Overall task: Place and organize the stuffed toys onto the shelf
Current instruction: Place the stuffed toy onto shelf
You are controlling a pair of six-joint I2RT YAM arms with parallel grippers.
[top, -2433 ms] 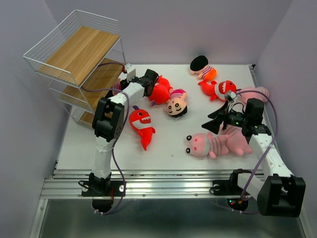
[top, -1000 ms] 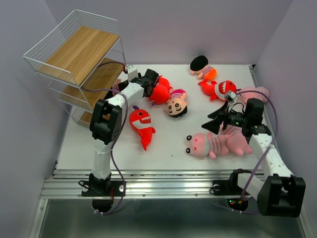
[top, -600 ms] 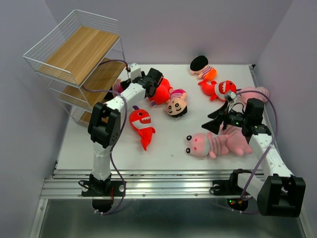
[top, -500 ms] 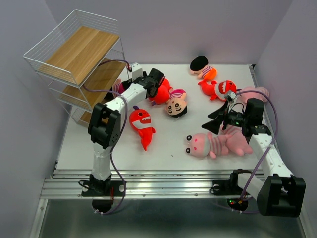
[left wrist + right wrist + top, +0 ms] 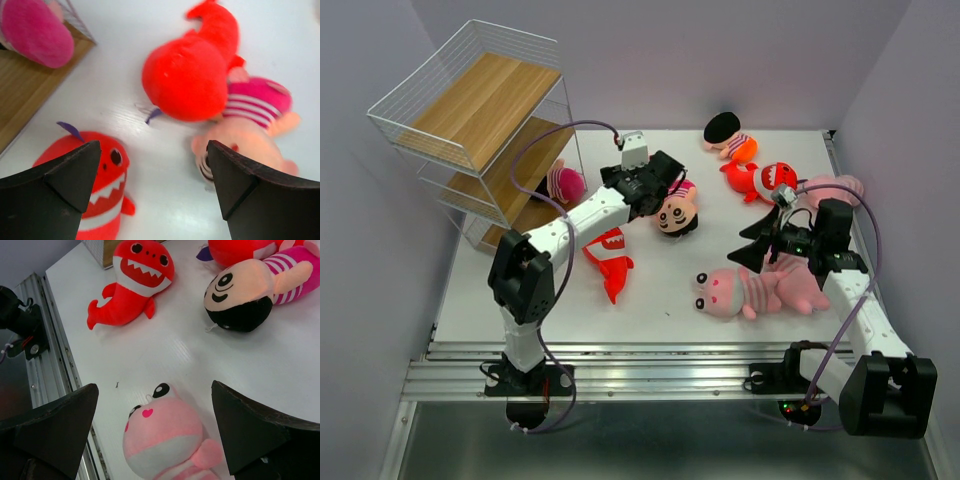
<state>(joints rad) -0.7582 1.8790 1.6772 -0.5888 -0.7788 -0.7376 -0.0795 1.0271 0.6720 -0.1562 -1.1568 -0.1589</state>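
My left gripper (image 5: 152, 175) has its jaws spread wide with nothing between them. It hangs above the white table (image 5: 100, 75). In the wrist view, a round red plush (image 5: 187, 82) lies just above the gap at center. It touches a striped doll (image 5: 250, 125) at center right. A red shark (image 5: 95, 190) with white teeth sits at lower left, partly behind the left jaw. At upper left, a pink plush (image 5: 35, 30) rests on a wooden board of the shelf (image 5: 25, 95), behind its wire. I cannot tell which of the lower tiers that is.

My right gripper (image 5: 157, 425) is also released and holds nothing. Its wrist view shows a pink striped animal (image 5: 165, 440) at bottom center, directly under the gap. The doll's face is at upper right and the shark at upper left.

From the top camera, the shelf stands at upper left with its top board bare. The left arm reaches toward the middle of the table, and the right arm sits at right. Near the right arm, 3 more toys lie at upper right: a dark-haired doll (image 5: 728, 135), a red toothy fish (image 5: 770, 180) and a pale pink plush (image 5: 835, 187).
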